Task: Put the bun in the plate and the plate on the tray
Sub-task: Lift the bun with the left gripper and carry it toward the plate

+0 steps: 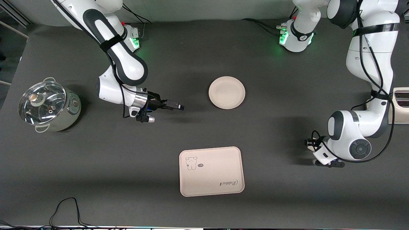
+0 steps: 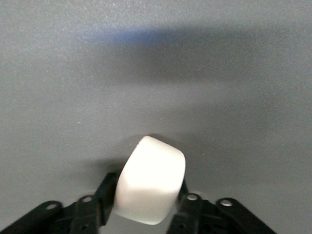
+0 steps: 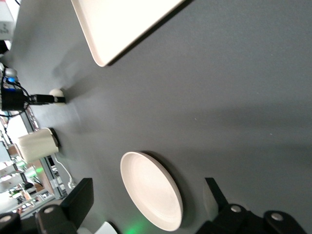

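The bun (image 2: 151, 178), a small off-white lump, sits between the fingers of my left gripper (image 2: 147, 191), which is closing on it close to the table surface at the left arm's end (image 1: 309, 142). It also shows in the right wrist view (image 3: 58, 96). The round cream plate (image 1: 227, 92) lies empty at the table's middle, also in the right wrist view (image 3: 151, 190). The rectangular tray (image 1: 211, 171) with the bear drawing lies nearer the front camera than the plate and is empty. My right gripper (image 1: 179, 107) is open and empty, beside the plate toward the right arm's end.
A cream pot with a glass lid (image 1: 48, 105) stands at the right arm's end. A cream toaster (image 1: 401, 105) stands at the table edge at the left arm's end. A cable (image 1: 68, 207) loops near the front edge.
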Controlling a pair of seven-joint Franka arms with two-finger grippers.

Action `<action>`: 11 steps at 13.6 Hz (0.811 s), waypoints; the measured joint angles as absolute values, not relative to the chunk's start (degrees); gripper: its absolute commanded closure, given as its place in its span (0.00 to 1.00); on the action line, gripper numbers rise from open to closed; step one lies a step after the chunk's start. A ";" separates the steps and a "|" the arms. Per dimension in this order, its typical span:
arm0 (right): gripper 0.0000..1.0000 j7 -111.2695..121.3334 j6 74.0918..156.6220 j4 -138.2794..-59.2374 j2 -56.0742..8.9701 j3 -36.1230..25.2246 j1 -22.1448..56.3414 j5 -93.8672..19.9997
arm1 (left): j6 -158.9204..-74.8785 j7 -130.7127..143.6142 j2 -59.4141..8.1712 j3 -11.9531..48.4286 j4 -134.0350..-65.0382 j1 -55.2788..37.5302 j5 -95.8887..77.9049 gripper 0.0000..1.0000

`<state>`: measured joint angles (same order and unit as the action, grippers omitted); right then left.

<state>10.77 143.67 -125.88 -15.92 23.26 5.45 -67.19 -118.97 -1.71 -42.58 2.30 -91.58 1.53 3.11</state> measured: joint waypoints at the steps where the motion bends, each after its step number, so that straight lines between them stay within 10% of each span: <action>1: 0.00 11.39 144.29 -125.89 -15.95 23.26 5.45 -67.86 | -118.97 -1.72 -42.27 2.30 -91.57 1.53 3.11 0.69; 11: 0.00 12.08 145.79 -124.95 -17.20 23.37 7.77 -68.60 | -102.34 -1.67 -26.21 2.45 -90.90 1.38 3.03 0.67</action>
